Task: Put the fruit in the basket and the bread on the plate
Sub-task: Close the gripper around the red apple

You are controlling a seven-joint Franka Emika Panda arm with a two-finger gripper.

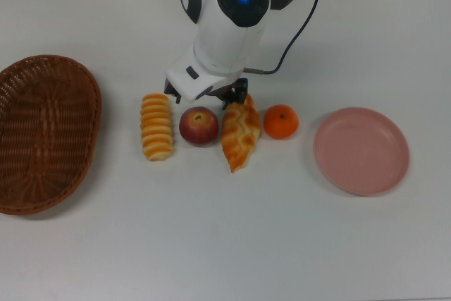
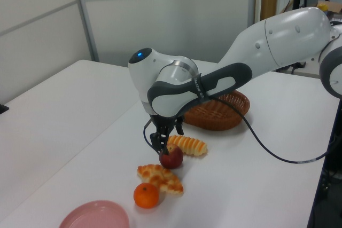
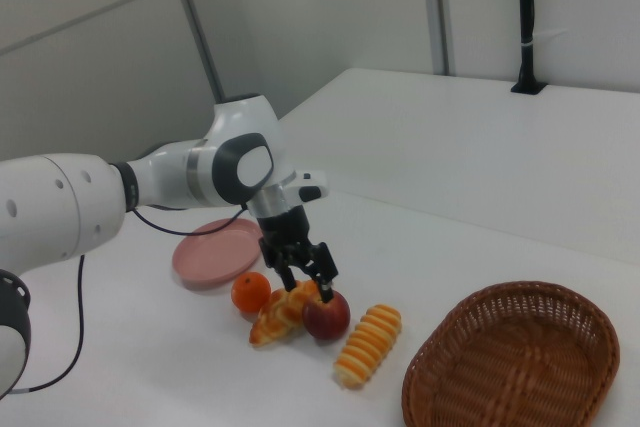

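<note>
In the top view, reading left to right, the basket (image 1: 46, 132) lies at the desk's left end, empty; then come the ridged roll (image 1: 156, 126), the apple (image 1: 199, 126), the twisted loaf (image 1: 240, 132) and the tangerine (image 1: 280, 121) in a close row, with the bare pink plate (image 1: 361, 151) at the right. The end effector (image 3: 312, 280) hangs low over the row's far side with its fingers apart, nothing between them, roughly straddling the apple's far edge. The step in hand appears to be grasping the apple. To do it well, centre the fingers on the apple's widest part before closing, since a round, smooth piece is likely to roll or squirt out of an off-centre pinch. Keep one finger clear of the twisted loaf, which lies just beside the apple, and the other clear of the ridged roll. Lift straight up before travelling toward the basket. The desk (image 1: 225, 244) is plain white, matte and flat. The left view shows pale panelled walls behind and a further desk with cabling near the arm's base.
</note>
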